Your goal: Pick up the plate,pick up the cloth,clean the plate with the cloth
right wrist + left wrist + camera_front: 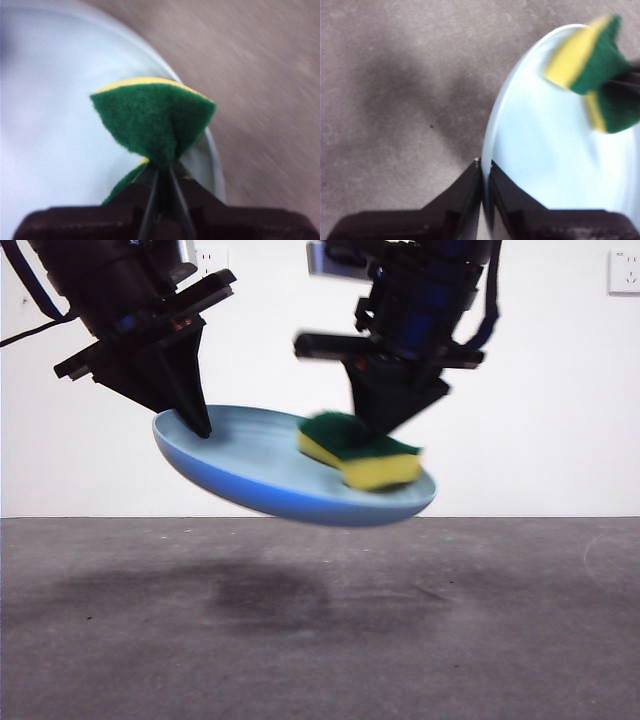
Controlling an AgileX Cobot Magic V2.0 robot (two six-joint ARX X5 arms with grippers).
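Note:
The light-blue plate (260,465) hangs tilted in the air above the table. My left gripper (197,425) is shut on its rim at the left end; the left wrist view shows the plate (545,165) with its rim between my jaws (484,172). My right gripper (385,425) is shut on the cloth, a yellow sponge with a green layer (360,448). The sponge rests on the plate's right part, blurred. In the right wrist view the sponge's green side (152,117) is pinched and folded between the jaws (162,172), over the plate (55,125).
The grey table (320,630) lies below, with the plate's shadow on it. A white wall (560,390) stands behind, with a socket (624,270) at the top right.

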